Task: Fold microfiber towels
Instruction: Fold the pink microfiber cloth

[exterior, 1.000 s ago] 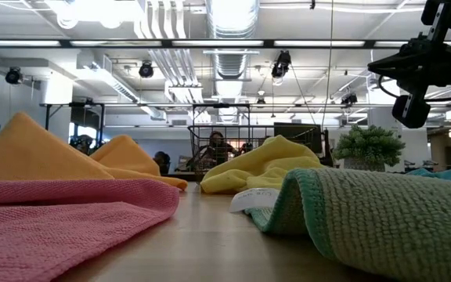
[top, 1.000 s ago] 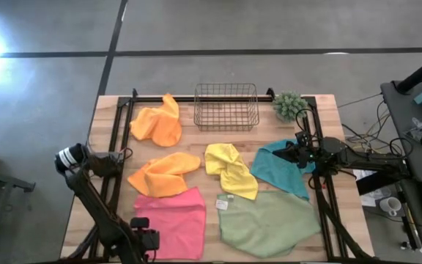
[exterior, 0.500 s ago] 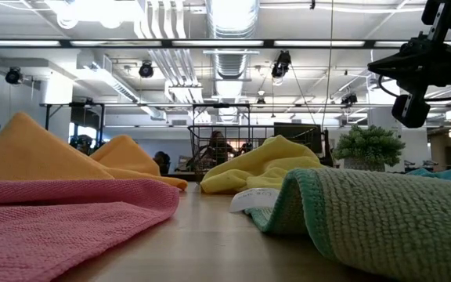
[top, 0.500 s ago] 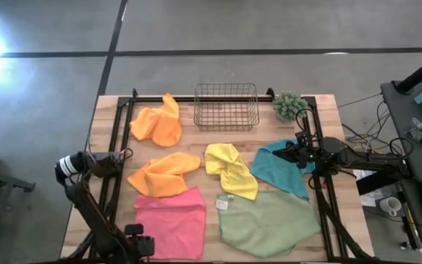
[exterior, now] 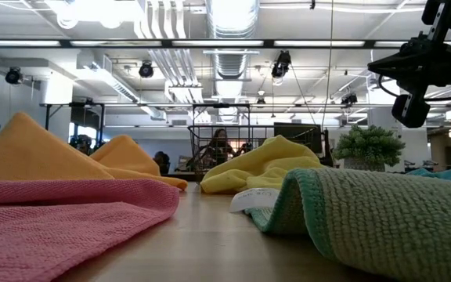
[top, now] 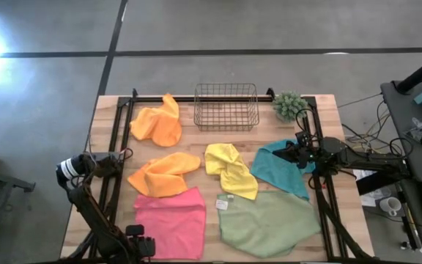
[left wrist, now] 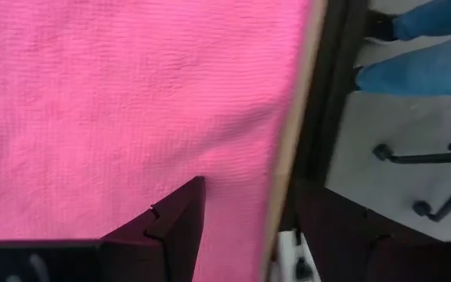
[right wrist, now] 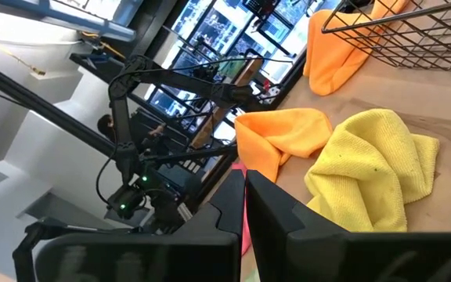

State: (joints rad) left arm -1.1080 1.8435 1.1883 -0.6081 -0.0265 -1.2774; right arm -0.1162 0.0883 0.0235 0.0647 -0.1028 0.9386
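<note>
Six microfiber towels lie on the wooden table: two orange (top: 158, 123) (top: 163, 174), one yellow (top: 231, 170), one teal (top: 278, 169), one pink (top: 173, 220), and a larger light green one (top: 269, 220) with a white tag (top: 223, 204). My left gripper (top: 139, 248) points down over the pink towel's near left corner. It is open, and both fingers show in its wrist view. My right gripper (top: 293, 152) hangs level and shut above the teal towel's far edge, holding nothing. My left gripper stands over the pink towel (left wrist: 131, 94) close to its near edge. I cannot tell whether its fingertip touches the cloth.
A wire basket (top: 226, 106) stands at the far middle, with a small green plant (top: 290, 105) to its right. The table's near edge (left wrist: 288, 157) runs just beside the left gripper. Beyond it are a person's legs (left wrist: 437, 47) and a chair base (left wrist: 429, 172).
My left gripper has sunk and moved toward the table's near edge, closer to the pink towel's near left corner. Its fingers have stayed apart, and the towels have not moved.
</note>
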